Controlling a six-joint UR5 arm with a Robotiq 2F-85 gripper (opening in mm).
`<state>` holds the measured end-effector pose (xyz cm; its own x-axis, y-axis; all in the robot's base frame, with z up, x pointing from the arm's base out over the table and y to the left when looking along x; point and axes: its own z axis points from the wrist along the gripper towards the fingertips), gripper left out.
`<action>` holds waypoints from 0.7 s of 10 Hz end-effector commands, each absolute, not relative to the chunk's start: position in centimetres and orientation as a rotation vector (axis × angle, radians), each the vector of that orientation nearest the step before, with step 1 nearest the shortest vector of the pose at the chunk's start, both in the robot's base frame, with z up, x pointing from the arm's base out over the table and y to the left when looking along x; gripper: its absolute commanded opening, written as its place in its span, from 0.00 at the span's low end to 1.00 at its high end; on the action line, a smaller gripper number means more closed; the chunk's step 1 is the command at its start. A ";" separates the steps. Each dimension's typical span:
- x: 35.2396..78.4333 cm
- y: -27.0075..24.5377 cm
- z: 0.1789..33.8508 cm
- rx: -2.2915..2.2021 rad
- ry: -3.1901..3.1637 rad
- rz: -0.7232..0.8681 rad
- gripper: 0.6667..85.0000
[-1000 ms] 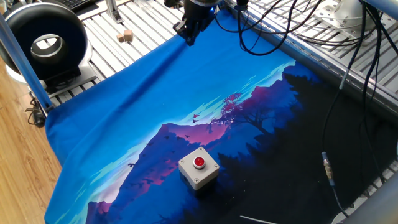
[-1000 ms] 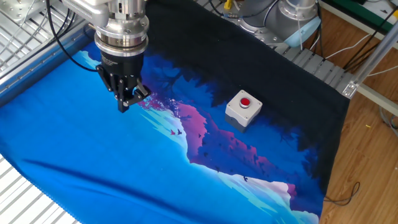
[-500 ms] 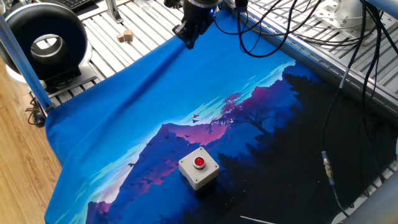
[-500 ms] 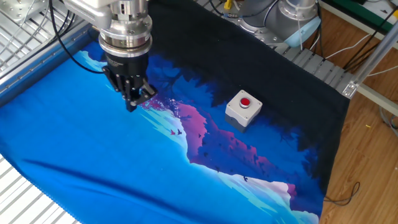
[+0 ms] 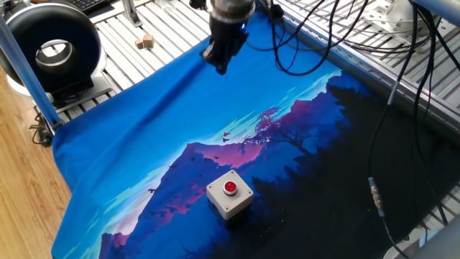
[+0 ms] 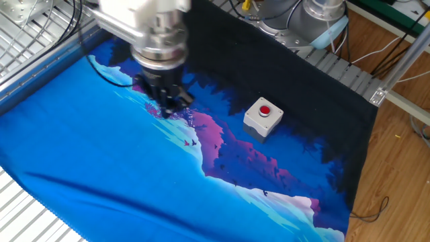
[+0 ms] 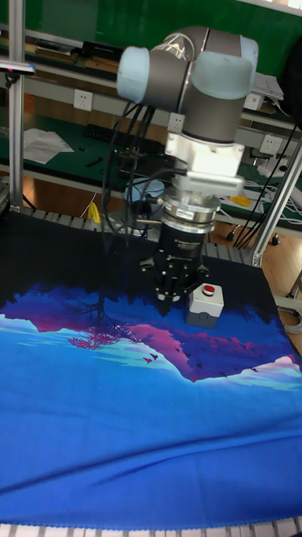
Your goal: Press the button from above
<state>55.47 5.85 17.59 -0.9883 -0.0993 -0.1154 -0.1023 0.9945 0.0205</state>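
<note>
The button (image 5: pixel 230 188) is a small glossy red cap set in the top of a light-grey square box (image 5: pixel 231 202), which sits on the printed cloth near the front. It also shows in the other fixed view (image 6: pixel 265 111) and in the tall view (image 7: pixel 210 291). My gripper (image 5: pixel 221 66) hangs above the cloth's far blue part, well away from the button. In the other fixed view the gripper (image 6: pixel 168 111) is left of the box and blurred by motion. In the tall view the gripper (image 7: pixel 173 307) points down just left of the box, its fingertips meeting in a point with nothing between them.
A blue and purple landscape cloth (image 5: pixel 144 144) covers the table. A black round device (image 5: pixel 54 50) and a small wooden block (image 5: pixel 144 42) lie beyond its far left edge. Loose black cables (image 5: pixel 381 201) trail over the dark right side.
The gripper has travelled over the cloth toward the button box, about 50 pixels rightward in the other fixed view, and is now motion-blurred. The box has not moved.
</note>
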 end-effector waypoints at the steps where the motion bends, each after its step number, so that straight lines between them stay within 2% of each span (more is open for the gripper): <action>1: 52.6 9.7 16.7 -0.196 3.052 0.083 0.00; 2: 50.6 10.7 16.5 -0.270 3.103 0.113 0.00; 3: 47.4 10.1 16.5 -0.349 3.208 0.078 0.00; 4: 46.8 10.0 16.6 -0.363 3.227 0.071 0.00; 6: 47.0 8.5 17.0 -0.405 3.210 -0.047 0.00; 7: 47.1 9.2 17.0 -0.394 3.200 -0.012 0.00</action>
<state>48.25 8.86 16.69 -0.9740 -0.2183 0.0606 -0.2183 0.9759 0.0079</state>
